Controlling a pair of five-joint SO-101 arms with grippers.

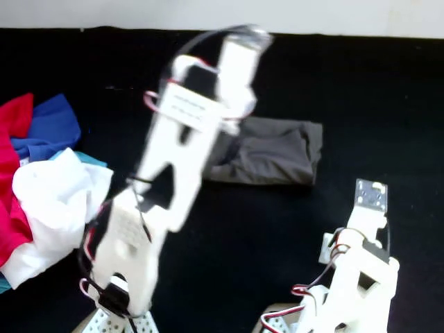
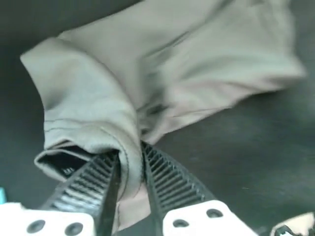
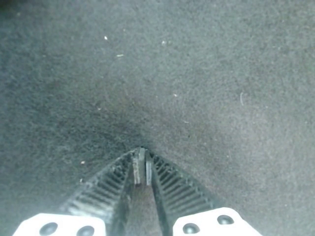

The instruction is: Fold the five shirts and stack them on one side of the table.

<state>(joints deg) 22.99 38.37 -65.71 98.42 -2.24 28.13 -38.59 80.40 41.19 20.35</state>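
A grey shirt (image 1: 277, 152) lies partly folded on the black table (image 1: 277, 243), near the middle. My left arm (image 1: 180, 152) stretches out over the shirt's left edge. In the left wrist view my left gripper (image 2: 132, 150) is shut on a bunched fold of the grey shirt (image 2: 172, 64), with cloth pinched between the two ribbed fingers. My right arm (image 1: 361, 277) sits folded back at the near right of the table. My right gripper (image 3: 141, 164) is shut with nothing in it, just above the bare black cloth.
At the table's left edge lies a loose heap of shirts: a white one (image 1: 59, 198) on top, a red one (image 1: 10, 180), a blue one (image 1: 48, 128) and a bit of teal (image 1: 90, 159). A pale wall runs behind the far edge.
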